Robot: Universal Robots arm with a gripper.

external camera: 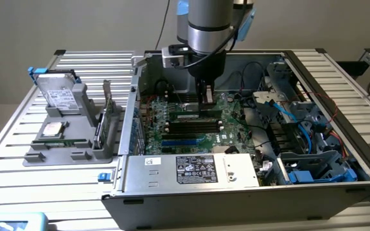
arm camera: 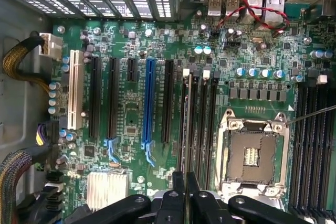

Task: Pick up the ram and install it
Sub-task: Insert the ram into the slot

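My gripper (external camera: 204, 100) reaches down into the open computer case (external camera: 313, 72), over the motherboard's memory slots (external camera: 191, 126). The ram (external camera: 186, 115), a narrow green stick with a pale label, stands on edge at the slot nearest the fingers. In the wrist view my gripper (arm camera: 185, 184) has its two black fingers (arm camera: 177, 188) pressed together on a thin edge. That edge is the ram (arm camera: 185, 129), seen end-on, and it runs along a slot with white end clips. The motherboard (arm camera: 131, 124) lies below.
Left of the case, a grey fixture (external camera: 75, 156) holds a silver hard drive (external camera: 58, 94), an upright green expansion card (external camera: 106, 113) and a thin green strip (external camera: 63, 142). Inside the case are cable bundles (external camera: 271, 103), a blue drive cage (external camera: 313, 171), the power supply (external camera: 191, 168) and the empty processor socket (arm camera: 252, 153).
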